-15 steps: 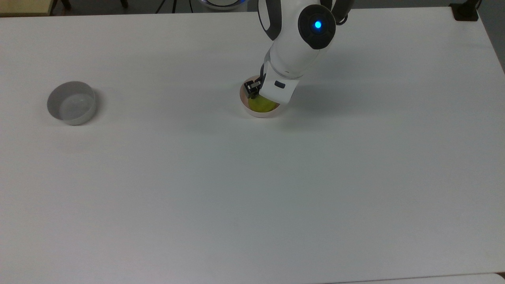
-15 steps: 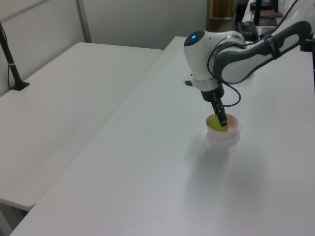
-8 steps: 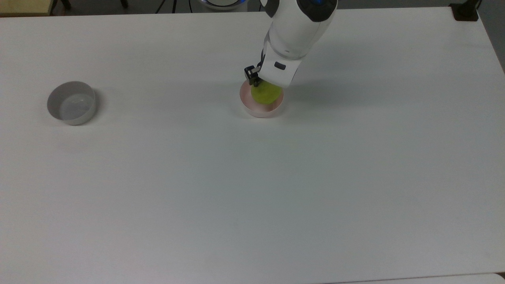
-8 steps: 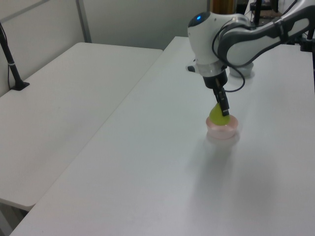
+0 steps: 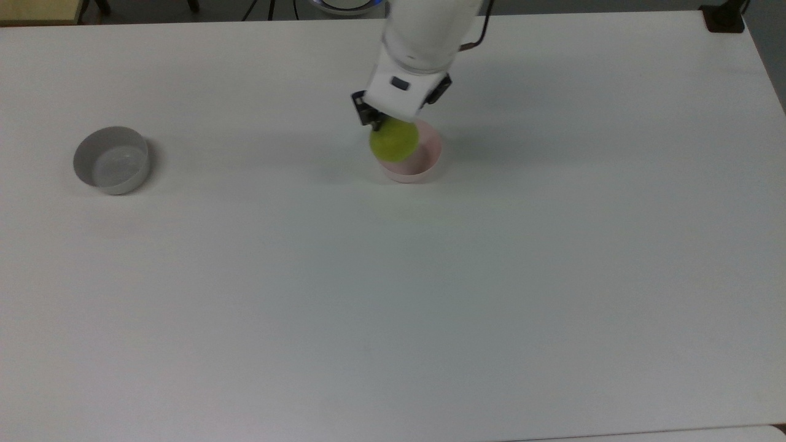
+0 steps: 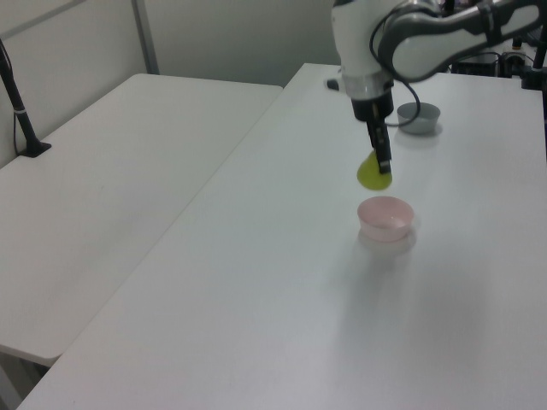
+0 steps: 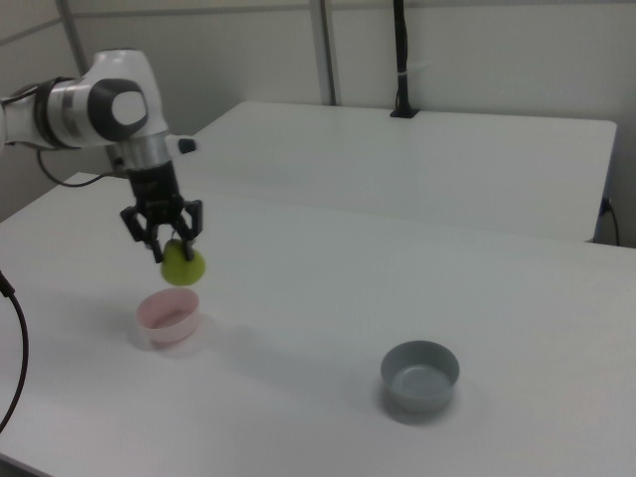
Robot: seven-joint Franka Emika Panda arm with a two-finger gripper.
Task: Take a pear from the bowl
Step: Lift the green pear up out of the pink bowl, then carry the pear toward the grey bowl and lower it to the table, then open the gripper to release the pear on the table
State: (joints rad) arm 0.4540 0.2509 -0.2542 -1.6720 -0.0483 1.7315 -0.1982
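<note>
From the top view, the gripper (image 5: 385, 126) grips the pear (image 5: 394, 140) over the bowl's (image 5: 424, 166) rim, open table (image 5: 393, 307) all round; in the left view the pear (image 6: 373, 174) hangs clear above the bowl (image 6: 386, 218); in the right view the grey bowl (image 7: 419, 376) sits well apart from the bowl (image 7: 168, 315).

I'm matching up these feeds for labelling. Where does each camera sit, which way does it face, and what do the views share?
Top view: overhead, looking straight down on the table; wrist and end effector show.
Left view: raised beside the table, looking along it; forearm and end effector show.
Right view: raised at the opposite side; arm and end effector show.
All three share the pear, held above the pink bowl, and the grey bowl.
</note>
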